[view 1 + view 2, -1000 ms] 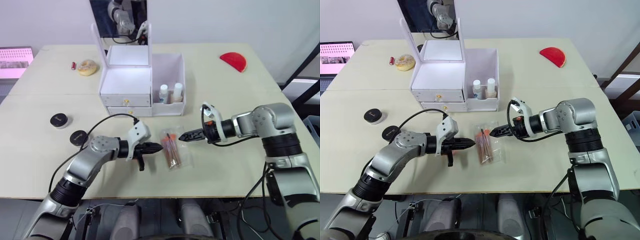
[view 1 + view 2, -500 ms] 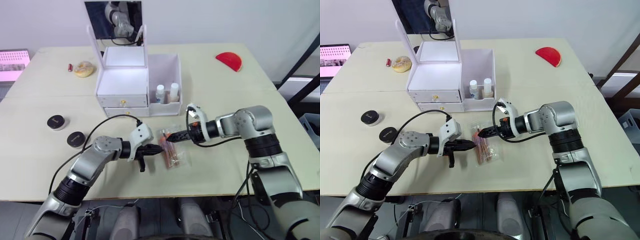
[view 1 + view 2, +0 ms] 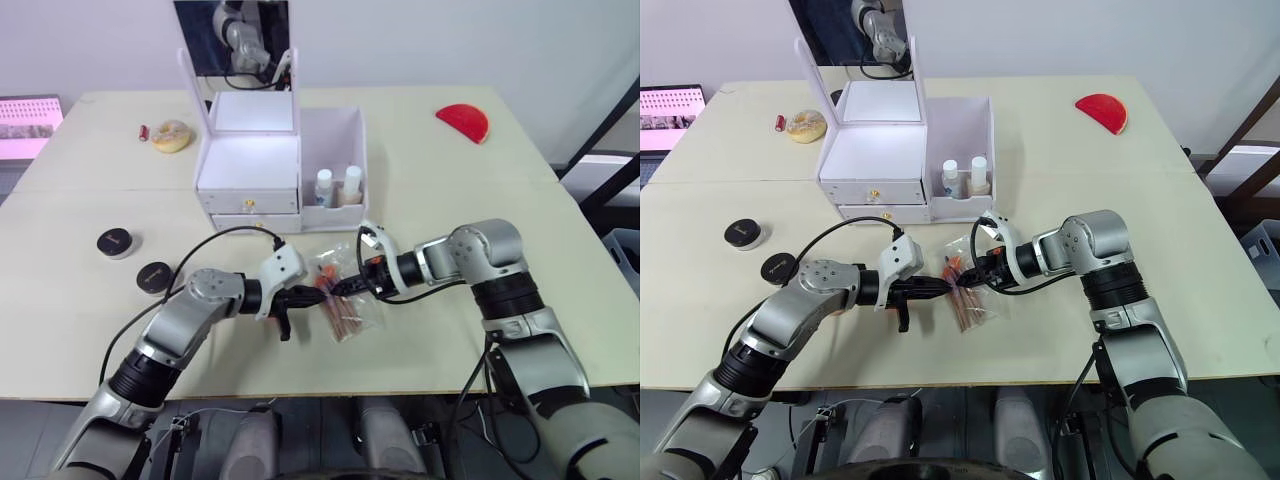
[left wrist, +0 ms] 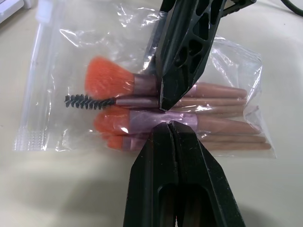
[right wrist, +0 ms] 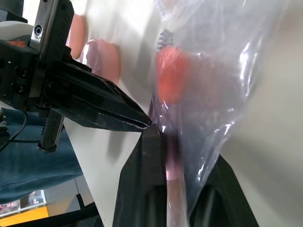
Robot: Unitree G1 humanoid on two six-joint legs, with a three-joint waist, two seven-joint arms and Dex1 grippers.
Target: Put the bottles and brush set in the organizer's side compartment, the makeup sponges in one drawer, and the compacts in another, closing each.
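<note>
Both arms reach inward, low over the table (image 3: pixel 520 210), and meet at the brush set (image 3: pixel 340 298), which lies near the front edge, in front of the organizer (image 3: pixel 280 160).

The left arm is bent at the elbow with its forearm running toward the right. The left gripper (image 3: pixel 312 294) is pressed shut with nothing between its fingers, and its tip touches the near edge of the pouch, as the left wrist view shows. The right arm comes in from the right edge with its elbow raised and its forearm angled toward the left. The right gripper (image 3: pixel 345 287) pinches the clear pouch with its fingers narrow; the plastic runs between them in the right wrist view. The two tips sit almost against each other.

The two bottles (image 3: pixel 338 186) stand upright in the side compartment (image 3: pixel 335 130) behind its low front wall. Both drawers look closed.

Two compacts (image 3: pixel 118 242) lie near the left edge, one (image 3: pixel 155 276) closer to the front. A yellowish puff (image 3: pixel 172 135) sits toward the far left corner, and a red half-circle piece (image 3: pixel 463 122) toward the far right.
</note>
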